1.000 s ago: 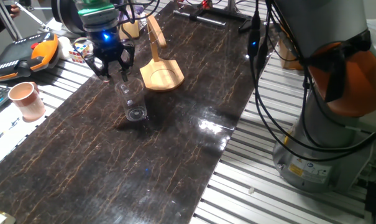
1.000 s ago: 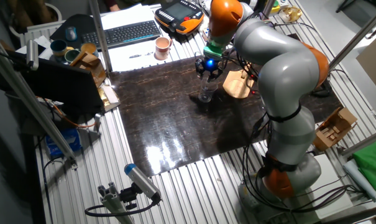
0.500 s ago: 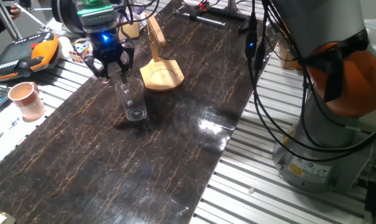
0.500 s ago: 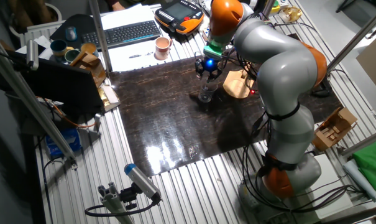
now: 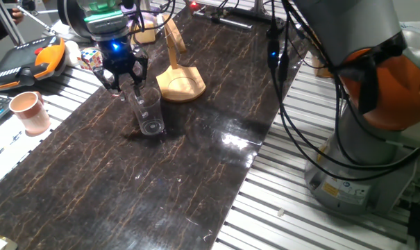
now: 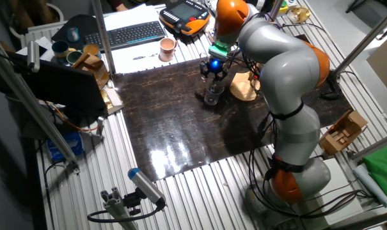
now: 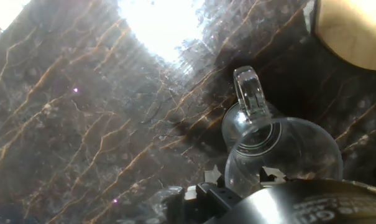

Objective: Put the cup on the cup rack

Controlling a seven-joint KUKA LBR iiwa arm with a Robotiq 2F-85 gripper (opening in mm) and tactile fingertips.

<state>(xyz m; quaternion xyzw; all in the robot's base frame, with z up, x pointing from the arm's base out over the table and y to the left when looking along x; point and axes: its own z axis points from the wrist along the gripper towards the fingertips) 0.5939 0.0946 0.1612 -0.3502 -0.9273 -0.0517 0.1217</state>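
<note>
The cup stands upright on the dark marbled surface, its thick base down and its open rim up. In the hand view it shows a small clear loop handle on its side, and the cup fills the lower right of that picture, seen from above. The gripper hangs right at the cup's rim, black fingers pointing down with a blue light glowing above them. In the other fixed view the gripper sits directly over the cup. Whether the fingers are clamped on the rim or merely around it, I cannot tell from any of the views.

The cup rack stands just beside the cup, toward the far edge of the surface, its flat rounded base plate lying on the surface and its curved peg rising up and leaning. Its tan base shows in the top right corner of the hand view.

An opaque pinkish cup stands well apart on the slatted metal beside the surface, near an orange and black pendant
</note>
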